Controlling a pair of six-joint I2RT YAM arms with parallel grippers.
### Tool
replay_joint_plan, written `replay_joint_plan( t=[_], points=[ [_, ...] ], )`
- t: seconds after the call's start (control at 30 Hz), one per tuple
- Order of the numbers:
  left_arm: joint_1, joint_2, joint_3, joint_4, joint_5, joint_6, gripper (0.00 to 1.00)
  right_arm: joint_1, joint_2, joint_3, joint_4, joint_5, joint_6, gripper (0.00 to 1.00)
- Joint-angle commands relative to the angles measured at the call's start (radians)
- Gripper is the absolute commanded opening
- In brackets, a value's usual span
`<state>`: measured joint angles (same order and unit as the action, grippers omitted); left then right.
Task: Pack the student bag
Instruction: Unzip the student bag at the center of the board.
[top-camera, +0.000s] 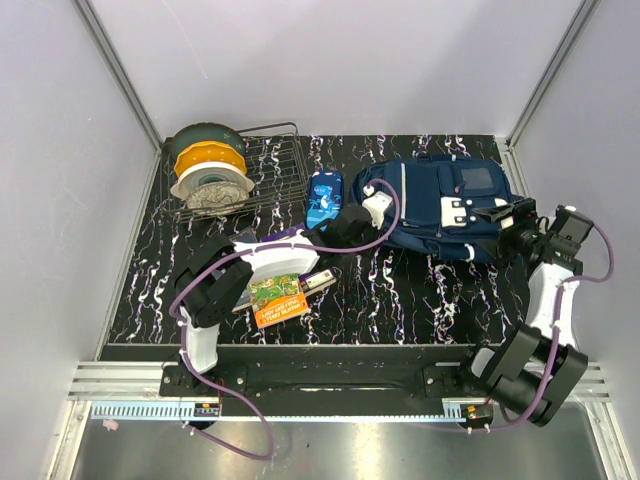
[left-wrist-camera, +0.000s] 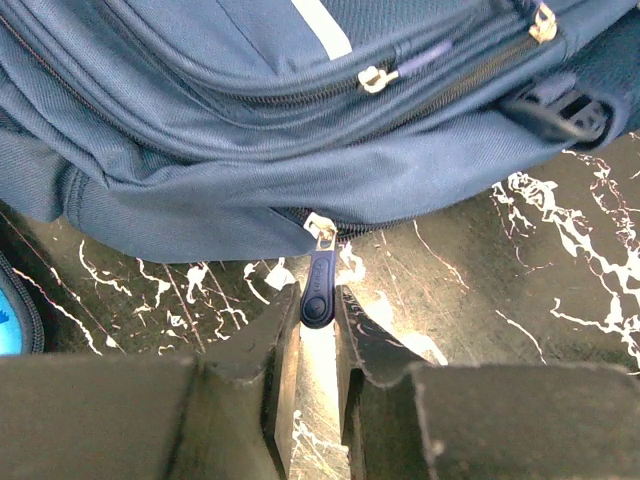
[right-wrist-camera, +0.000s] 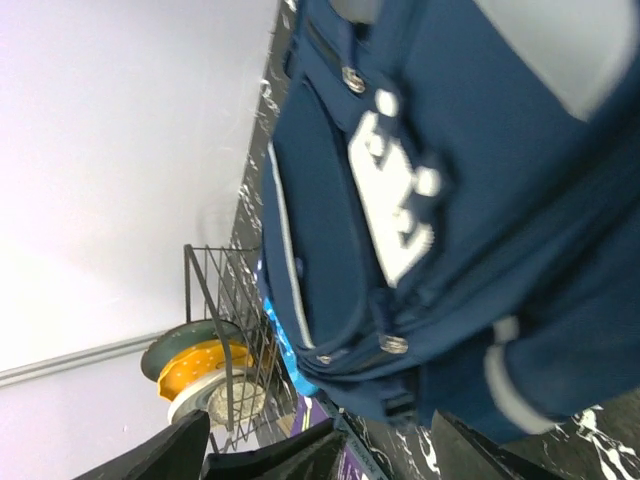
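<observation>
Your left gripper (left-wrist-camera: 317, 302) pinches the zipper pull (left-wrist-camera: 318, 275) of the backpack (left-wrist-camera: 250, 190) just ahead. Your right gripper (right-wrist-camera: 320, 432) gapes open, the backpack close in front.

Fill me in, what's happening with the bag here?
The left claw is pinched on a zipper pull at the student bag's lower edge. The right claw stands open by the bag's other end, holding nothing. A pencil case and a booklet lie on the table outside the bag, so nothing looks packed yet.
</observation>
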<state>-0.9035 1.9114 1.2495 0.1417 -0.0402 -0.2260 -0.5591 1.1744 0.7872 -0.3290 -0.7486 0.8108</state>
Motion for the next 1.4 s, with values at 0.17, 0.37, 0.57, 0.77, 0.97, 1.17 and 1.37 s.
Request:
replay_joint_plan(
  t=[0.17,0.37,0.57,0.77,0.97,1.17,1.37],
  points=[
    [0.0,-0.034,0.048,-0.016,0.034,-0.001,0.0,-0.005,-0.199,-0.072,0.01,-0.112,0.09,0.93],
    [-0.035,-0.034,0.059,-0.021,0.066,0.016,0.0,0.048,-0.206,-0.219,0.159,-0.187,0.255,0.88],
    [-0.06,-0.034,0.065,-0.022,0.06,0.011,0.0,0.272,-0.164,-0.258,0.248,-0.042,0.387,0.86],
    [-0.067,-0.051,0.057,-0.016,0.071,0.013,0.0,0.324,-0.165,-0.295,0.271,0.086,0.467,0.82],
    [-0.072,-0.049,0.054,-0.017,0.076,0.019,0.0,0.412,-0.194,-0.344,0.239,0.196,0.539,0.81],
    [-0.071,-0.038,0.038,-0.024,0.06,0.014,0.1,0.436,-0.229,-0.358,0.179,0.262,0.535,0.81],
    [-0.06,0.017,0.019,0.004,0.095,0.083,0.57,0.436,-0.213,-0.371,0.22,0.27,0.515,0.8]
  ],
)
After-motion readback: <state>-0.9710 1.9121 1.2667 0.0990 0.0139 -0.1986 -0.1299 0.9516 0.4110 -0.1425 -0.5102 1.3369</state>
